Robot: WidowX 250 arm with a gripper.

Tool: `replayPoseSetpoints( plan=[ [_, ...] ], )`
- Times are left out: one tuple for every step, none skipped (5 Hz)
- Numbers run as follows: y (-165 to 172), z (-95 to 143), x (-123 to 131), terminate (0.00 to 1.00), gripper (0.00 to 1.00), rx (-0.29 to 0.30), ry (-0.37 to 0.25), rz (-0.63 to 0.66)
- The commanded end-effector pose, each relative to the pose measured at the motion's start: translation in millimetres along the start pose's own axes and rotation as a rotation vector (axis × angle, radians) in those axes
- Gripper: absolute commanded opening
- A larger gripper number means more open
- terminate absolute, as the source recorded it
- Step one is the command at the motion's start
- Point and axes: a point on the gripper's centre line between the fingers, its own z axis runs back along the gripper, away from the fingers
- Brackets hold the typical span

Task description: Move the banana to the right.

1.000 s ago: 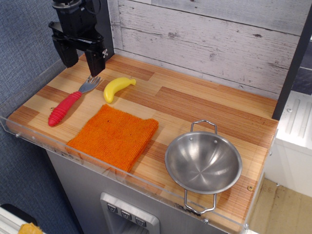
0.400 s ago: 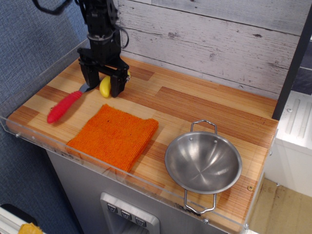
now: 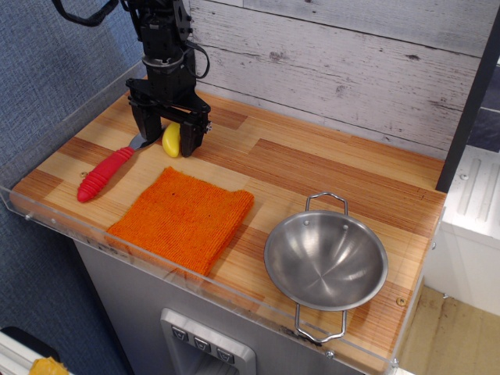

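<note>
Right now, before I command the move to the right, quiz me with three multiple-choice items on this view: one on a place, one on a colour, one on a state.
1. Where is the banana?
A. in the steel bowl
B. between the gripper's fingers
C. on the orange cloth

2. What colour is the fork's handle?
A. red
B. blue
C. green

3. What is in the steel bowl?
A. the fork
B. the cloth
C. nothing

Answers:
1 B, the gripper straddles it at the back left of the counter.
2 A, the fork has a red handle.
3 C, only bare metal shows inside.
</note>
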Motion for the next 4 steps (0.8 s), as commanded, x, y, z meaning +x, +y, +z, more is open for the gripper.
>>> replayPoseSetpoints(
  plan=[
    [2, 15, -2, 0.00, 0.00, 0.021, -0.043, -0.012],
    [0, 33, -5, 0.00, 0.00, 0.000, -0.061, -0.013],
    [1, 61, -10, 0.00, 0.00, -0.037, -0.074, 0.003],
    [1, 92, -16, 0.00, 0.00, -0.071, -0.086, 0.030]
  ],
)
